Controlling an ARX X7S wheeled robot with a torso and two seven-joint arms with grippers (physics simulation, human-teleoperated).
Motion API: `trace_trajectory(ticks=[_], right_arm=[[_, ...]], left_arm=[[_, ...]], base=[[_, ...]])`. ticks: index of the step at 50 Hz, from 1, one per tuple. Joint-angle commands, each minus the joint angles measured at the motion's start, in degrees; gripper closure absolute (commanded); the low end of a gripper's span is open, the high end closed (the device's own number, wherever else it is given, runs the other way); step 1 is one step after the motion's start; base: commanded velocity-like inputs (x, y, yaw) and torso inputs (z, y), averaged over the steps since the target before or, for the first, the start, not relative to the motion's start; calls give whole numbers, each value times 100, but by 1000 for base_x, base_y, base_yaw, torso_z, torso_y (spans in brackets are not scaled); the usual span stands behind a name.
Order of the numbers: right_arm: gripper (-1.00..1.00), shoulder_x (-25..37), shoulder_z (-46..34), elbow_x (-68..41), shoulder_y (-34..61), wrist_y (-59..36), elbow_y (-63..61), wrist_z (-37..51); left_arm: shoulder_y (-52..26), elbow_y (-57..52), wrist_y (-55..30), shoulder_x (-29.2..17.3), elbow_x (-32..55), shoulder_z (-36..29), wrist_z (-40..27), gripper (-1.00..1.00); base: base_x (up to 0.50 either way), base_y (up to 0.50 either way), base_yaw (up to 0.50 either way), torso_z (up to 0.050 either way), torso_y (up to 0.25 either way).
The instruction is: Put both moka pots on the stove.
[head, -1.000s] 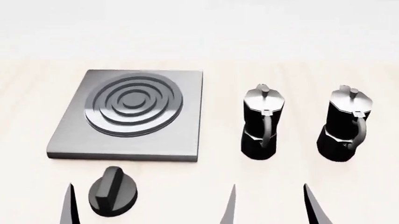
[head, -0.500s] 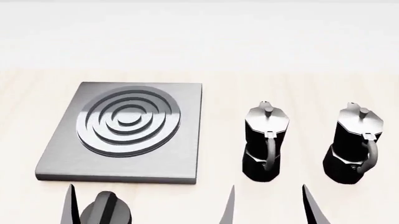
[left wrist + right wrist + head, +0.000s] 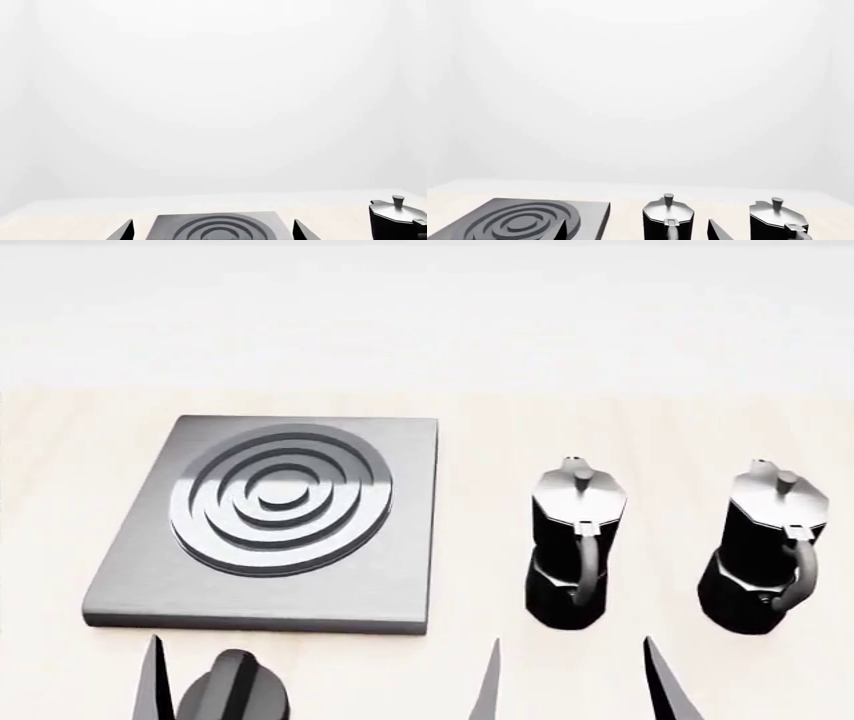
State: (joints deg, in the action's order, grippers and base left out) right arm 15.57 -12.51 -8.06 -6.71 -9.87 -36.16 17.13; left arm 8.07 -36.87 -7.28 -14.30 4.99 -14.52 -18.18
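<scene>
Over the last second your head view tipped up and then nearly settled, so the scene slid lower in the picture and the squat ridged knob point(image 3: 230, 692) was half cut off at the bottom edge; nothing on the worktop point(image 3: 481, 420) itself moved, so you had only framed the job, not started it. The left gripper point(image 3: 154, 680) showed just one dark blade tip beside that knob, so you could not tell how far its jaws stood apart. Ahead of it lay the stove point(image 3: 274, 522), a flat brushed-grey slab with rounded corners and raised concentric rings, bare of pots. The right gripper point(image 3: 571, 680) had its jaws spread wide and empty. The near moka pot point(image 3: 574, 545) stood just ahead between them, the far moka pot point(image 3: 765, 545) ahead and outside, both glossy, faceted, narrow-waisted, silver-lidded.
</scene>
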Motion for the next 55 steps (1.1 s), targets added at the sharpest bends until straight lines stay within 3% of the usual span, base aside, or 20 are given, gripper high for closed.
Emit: trace_trajectory(ticks=[1,55], right_arm=[[-100,47,-26,-54,10,1,-7,34],[-100,207,-142,-199,34,89,24,170]], left_arm=[[-17,10,11,-52,25,-44,-64,-100],[-69,5,29,-244,123,-217,-289,-100]], base=[[0,43,0,0,0],[0,49,0,0,0]])
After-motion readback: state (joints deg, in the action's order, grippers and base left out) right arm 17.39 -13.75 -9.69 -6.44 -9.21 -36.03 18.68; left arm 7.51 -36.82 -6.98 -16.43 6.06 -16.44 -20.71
